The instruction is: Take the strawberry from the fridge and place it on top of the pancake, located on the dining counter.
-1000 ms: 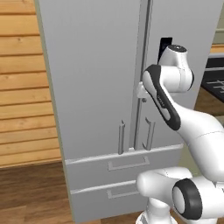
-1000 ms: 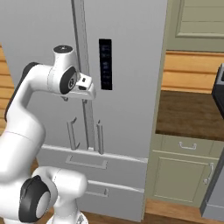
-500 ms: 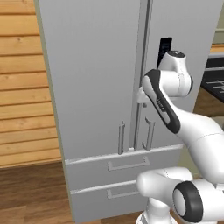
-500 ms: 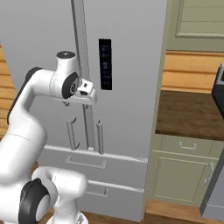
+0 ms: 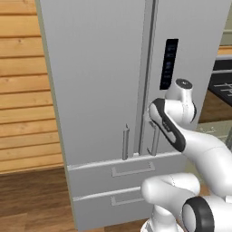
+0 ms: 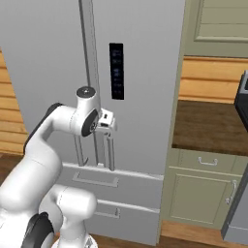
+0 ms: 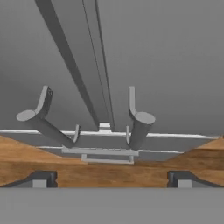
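The fridge (image 5: 95,81) is a tall light grey French-door unit, and both of its doors are shut. The strawberry is hidden behind them. Two vertical bar handles flank the door seam: the left handle (image 7: 41,118) and the right handle (image 7: 139,123). My gripper (image 6: 109,131) hangs just in front of the right door handle (image 6: 111,152), level with its upper end. In the hand view the gripper (image 7: 111,179) stands open with nothing between its fingertips (image 7: 41,179), looking down along both handles. The pancake and the dining counter are out of view.
Two lower drawers (image 5: 131,170) sit under the doors. A black display panel (image 5: 170,63) is on the right door. Green-grey cabinets (image 6: 208,193) with a dark wooden top stand right of the fridge. A wood plank wall (image 5: 22,90) is on the left.
The hand has come down and closer to the fridge doors, from beside the display panel to the top of the handles. The jaws stayed open.
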Controlling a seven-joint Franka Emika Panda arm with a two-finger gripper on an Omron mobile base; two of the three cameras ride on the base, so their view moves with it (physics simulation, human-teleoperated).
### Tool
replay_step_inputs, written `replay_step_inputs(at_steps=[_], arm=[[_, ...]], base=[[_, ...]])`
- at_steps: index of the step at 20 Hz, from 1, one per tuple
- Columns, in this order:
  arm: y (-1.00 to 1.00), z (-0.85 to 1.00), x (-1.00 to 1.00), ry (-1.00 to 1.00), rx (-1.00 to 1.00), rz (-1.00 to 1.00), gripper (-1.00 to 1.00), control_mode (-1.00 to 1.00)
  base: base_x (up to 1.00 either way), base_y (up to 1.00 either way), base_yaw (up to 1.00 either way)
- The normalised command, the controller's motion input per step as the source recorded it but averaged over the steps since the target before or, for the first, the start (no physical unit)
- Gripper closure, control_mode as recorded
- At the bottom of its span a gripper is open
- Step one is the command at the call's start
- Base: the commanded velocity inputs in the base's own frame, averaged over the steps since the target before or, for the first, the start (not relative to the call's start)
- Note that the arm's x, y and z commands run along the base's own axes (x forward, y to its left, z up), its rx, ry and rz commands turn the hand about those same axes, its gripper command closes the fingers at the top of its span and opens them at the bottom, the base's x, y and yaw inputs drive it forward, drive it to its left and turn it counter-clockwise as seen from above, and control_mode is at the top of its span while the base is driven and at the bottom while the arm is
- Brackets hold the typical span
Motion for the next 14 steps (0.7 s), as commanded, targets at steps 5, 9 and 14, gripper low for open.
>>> replay_step_inputs(at_steps=[5, 9, 14], arm=[[-0.2, -0.17, 0.51, -0.07, 0.0, 0.01, -1.0, -1.0], [-0.31, -0.16, 0.38, -0.02, 0.0, 0.01, -1.0, -1.0], [-0.13, -0.28, 0.22, -0.01, 0.0, 0.0, -1.0, -1.0]], base=[[0.0, 0.0, 0.0], [0.0, 0.0, 0.0], [0.0, 0.0, 0.0]])
